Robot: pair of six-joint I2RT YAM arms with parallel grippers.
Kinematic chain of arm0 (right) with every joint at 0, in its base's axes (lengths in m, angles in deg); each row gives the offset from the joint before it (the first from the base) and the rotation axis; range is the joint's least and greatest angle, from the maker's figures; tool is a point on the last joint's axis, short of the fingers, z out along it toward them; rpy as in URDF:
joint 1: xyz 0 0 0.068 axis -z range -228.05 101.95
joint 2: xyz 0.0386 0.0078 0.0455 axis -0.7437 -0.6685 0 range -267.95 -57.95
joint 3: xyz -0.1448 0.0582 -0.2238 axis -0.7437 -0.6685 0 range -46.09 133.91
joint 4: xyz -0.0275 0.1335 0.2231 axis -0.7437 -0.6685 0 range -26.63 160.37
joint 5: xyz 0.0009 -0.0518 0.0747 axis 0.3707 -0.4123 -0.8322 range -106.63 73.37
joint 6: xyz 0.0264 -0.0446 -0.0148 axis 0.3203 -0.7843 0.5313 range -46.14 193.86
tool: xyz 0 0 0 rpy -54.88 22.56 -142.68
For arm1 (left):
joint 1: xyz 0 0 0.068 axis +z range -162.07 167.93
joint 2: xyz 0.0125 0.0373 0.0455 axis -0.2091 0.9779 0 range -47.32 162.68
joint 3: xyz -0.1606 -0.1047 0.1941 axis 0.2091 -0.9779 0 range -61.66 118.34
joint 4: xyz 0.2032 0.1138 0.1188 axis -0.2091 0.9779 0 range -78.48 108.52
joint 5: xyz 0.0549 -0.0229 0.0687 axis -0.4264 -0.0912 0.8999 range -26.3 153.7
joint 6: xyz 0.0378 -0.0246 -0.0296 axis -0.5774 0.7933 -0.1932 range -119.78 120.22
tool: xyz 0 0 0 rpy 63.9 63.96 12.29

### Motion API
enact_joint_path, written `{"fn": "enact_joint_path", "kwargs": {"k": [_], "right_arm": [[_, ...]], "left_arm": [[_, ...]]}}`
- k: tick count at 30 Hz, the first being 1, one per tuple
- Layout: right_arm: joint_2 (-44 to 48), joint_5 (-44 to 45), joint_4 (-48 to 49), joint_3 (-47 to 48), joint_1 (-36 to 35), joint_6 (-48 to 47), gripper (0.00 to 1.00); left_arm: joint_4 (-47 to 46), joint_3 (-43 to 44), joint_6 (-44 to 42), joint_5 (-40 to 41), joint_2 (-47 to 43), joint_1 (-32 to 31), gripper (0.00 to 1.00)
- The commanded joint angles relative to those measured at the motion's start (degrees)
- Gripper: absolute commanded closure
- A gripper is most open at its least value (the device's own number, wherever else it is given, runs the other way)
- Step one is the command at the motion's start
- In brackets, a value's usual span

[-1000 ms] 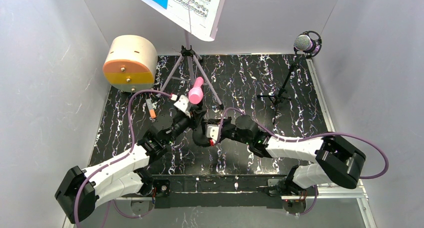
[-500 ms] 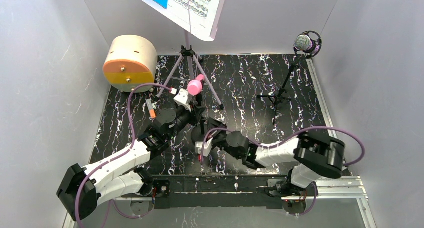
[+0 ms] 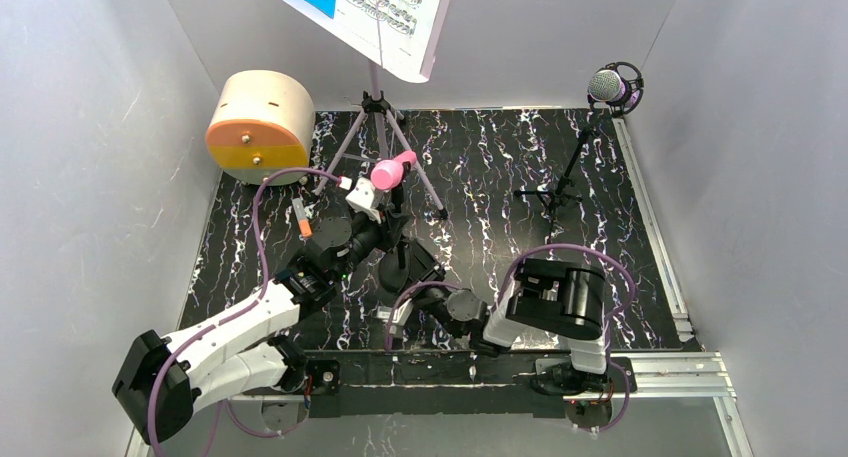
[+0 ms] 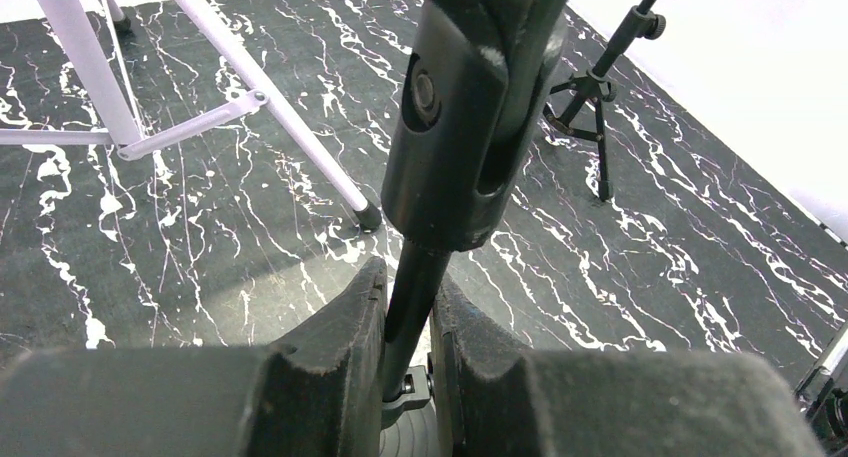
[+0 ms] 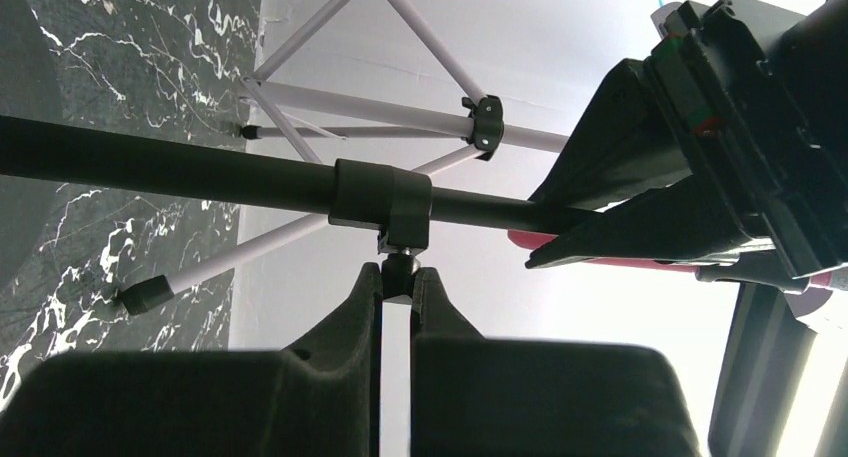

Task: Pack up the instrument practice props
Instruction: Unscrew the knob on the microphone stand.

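Note:
The pink microphone [image 3: 385, 172] sits in a black clip holder [image 4: 460, 127] on top of a thin black stand pole [image 5: 180, 162]. My left gripper [image 4: 410, 297] is shut on that pole just below the holder, above the stand's round base. My right gripper [image 5: 397, 277] is shut on the small knob [image 5: 398, 265] under the pole's collar [image 5: 380, 197]; from above it sits low by the base [image 3: 410, 295]. The lilac music stand [image 3: 378, 97] carries blue and white sheet music [image 3: 380, 7] at the back. The purple mic [image 3: 612, 85] stands on its tripod [image 3: 555, 192] at the back right.
A round cream box with an orange front [image 3: 258, 127] stands at the back left. A small orange object [image 3: 302, 220] lies beside the left arm. The music stand's lilac legs [image 4: 250, 107] spread just behind the held pole. White walls close in on three sides.
The right arm has folded back toward its base, its gripper turned but still on the knob. The left gripper has stayed nearly still on the pole.

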Motion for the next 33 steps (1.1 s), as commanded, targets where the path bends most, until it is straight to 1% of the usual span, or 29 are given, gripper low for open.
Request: {"fn": "enact_joint_path", "kwargs": {"k": [1,2,5,7,10,13,14,16,19,22,26,30,33], "right_arm": [[-6.1,-1.3,8.9,-1.0,-1.4,-0.1,0.99],[-6.2,-1.2,9.4,-0.9,-1.4,0.7,0.97],[-5.4,-0.1,8.8,-0.5,-1.5,4.3,0.86],[-3.9,0.4,6.8,-0.4,-1.6,8.2,0.76],[-0.1,0.8,0.6,-0.6,-1.5,15.8,0.62],[5.4,0.8,-8.4,-0.5,-1.6,24.9,0.53],[7.3,0.7,-11.9,-0.4,-1.6,29.7,0.5],[11.3,0.3,-19.7,0.1,-1.6,38.2,0.46],[17.2,-1.4,-33.2,1.4,-1.4,50.5,0.44],[21.8,-4.0,-41.4,1.8,-0.8,61.5,0.37],[28.4,-9.3,-47.5,1.0,2.0,77.1,0.22],[35.4,-18.8,-51.0,-0.6,8.1,94.7,0.2],[40.1,-26.2,-50.8,-2.1,12.9,106.7,0.2]], "left_arm": [[1.3,-0.2,2.9,-1.8,-1.0,-0.6,1.0],[1.3,-0.3,2.8,-1.5,-0.9,-0.6,1.0],[1.8,-0.4,3.7,0.7,-0.7,-0.6,1.0],[1.8,-0.6,4.4,1.6,-0.6,-0.6,1.0],[1.1,-1.6,4.0,2.0,-0.6,-0.6,1.0],[-0.7,-3.8,2.1,1.7,-1.1,-0.6,1.0],[-1.7,-4.7,1.7,1.7,-1.5,-0.6,1.0],[-3.3,-6.2,0.3,1.5,-2.4,-0.6,1.0],[-4.7,-7.7,-1.2,1.5,-3.9,-0.6,1.0],[-5.0,-8.1,-2.0,1.3,-4.8,-0.6,1.0],[-5.0,-8.5,-2.4,0.1,-4.1,-0.6,1.0],[-5.2,-8.2,-3.4,-1.9,-2.6,-0.6,1.0],[-5.2,-8.1,-4.1,-3.5,-2.4,-0.6,1.0]]}}
